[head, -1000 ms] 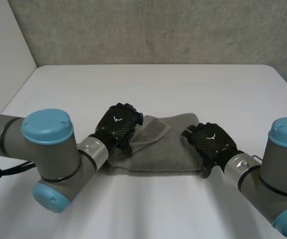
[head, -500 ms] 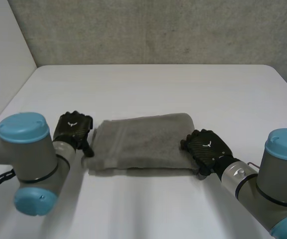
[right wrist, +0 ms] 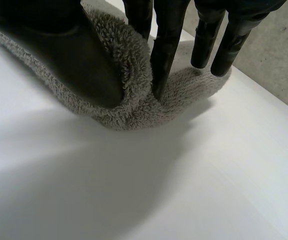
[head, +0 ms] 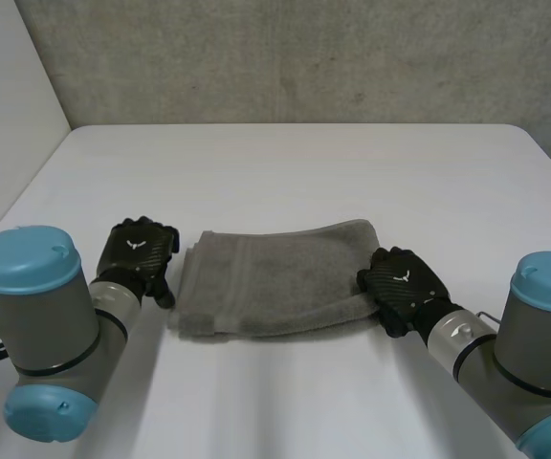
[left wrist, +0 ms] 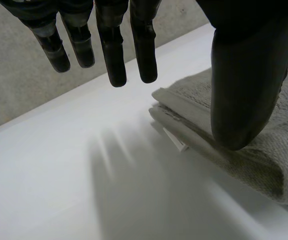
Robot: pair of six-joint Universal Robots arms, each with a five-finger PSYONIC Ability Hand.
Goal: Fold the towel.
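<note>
The left hand (head: 140,253) is held just left of the grey towel (head: 275,277), its fingers straight and nothing gripped. The towel is laid in layers on the near middle of the white table (head: 285,163). Its right end is pinched between thumb and fingers of the right hand (head: 405,285). One fold seems completed; next, that end should be carried leftward or released.

My left arm (head: 36,325) is bent, forearm reaching forward. My left hand (head: 140,251) is held low, back up; its fingers (left wrist: 115,55) hang straight and slightly apart, thumb (left wrist: 246,75) straight, nothing held. My right arm (head: 534,344) is bent likewise. My right hand (head: 402,282) is back up, thumb (right wrist: 69,55) and fingers (right wrist: 166,45) pinching the end of the towel (head: 275,277) between them.
</note>
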